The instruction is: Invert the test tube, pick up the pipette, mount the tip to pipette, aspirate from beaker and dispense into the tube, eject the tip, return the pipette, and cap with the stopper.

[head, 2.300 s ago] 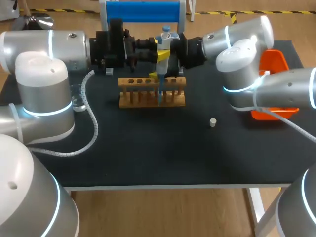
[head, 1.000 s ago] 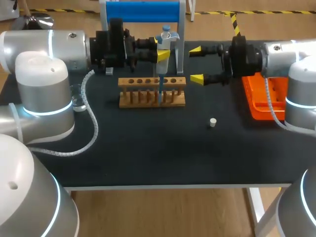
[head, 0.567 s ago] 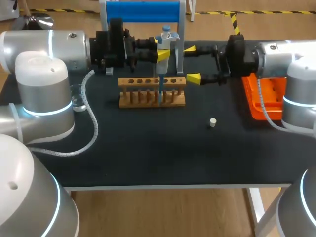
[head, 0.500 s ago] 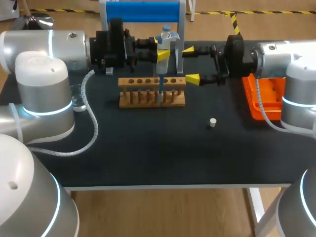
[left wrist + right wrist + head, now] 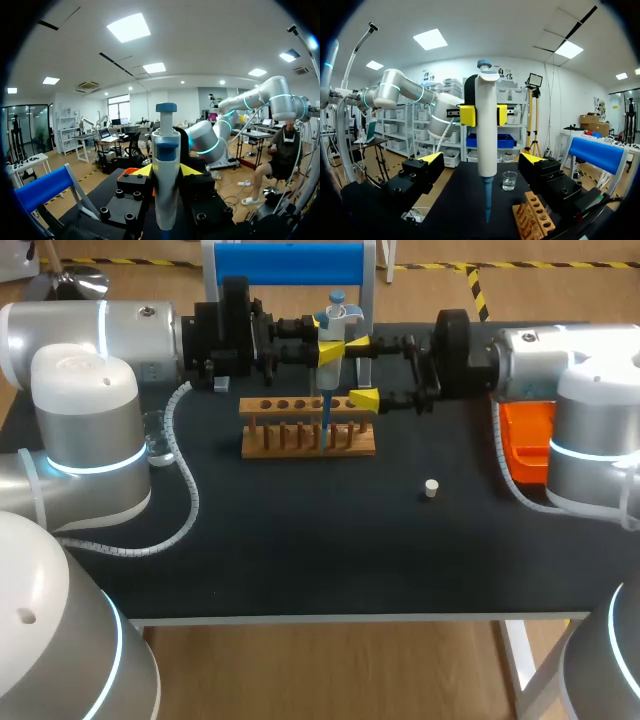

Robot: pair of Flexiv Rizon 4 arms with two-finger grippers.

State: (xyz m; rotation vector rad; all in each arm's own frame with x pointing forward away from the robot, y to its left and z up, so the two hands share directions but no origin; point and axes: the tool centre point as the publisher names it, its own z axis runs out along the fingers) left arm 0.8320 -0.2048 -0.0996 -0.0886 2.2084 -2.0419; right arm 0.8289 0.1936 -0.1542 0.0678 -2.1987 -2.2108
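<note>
Lab, pipette (image 5: 335, 318), tube rack (image 5: 307, 427) (wooden)

Pipette (image 5: 333, 335): white body with a blue plunger button, upright, clamped in the left gripper (image 5: 330, 346). The open right gripper (image 5: 361, 371) flanks it without contact. The mounted blue tip (image 5: 487, 200) points down beside the wooden rack (image 5: 258, 447). A clear beaker (image 5: 509, 180) stands ahead of the right gripper, beyond the pipette. A white stopper (image 5: 431, 488) lies well apart from both grippers.

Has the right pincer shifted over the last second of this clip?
Yes. The right pincer has come in from near the orange bin toward the pipette, and now stands open above the wooden rack's right end.
</note>
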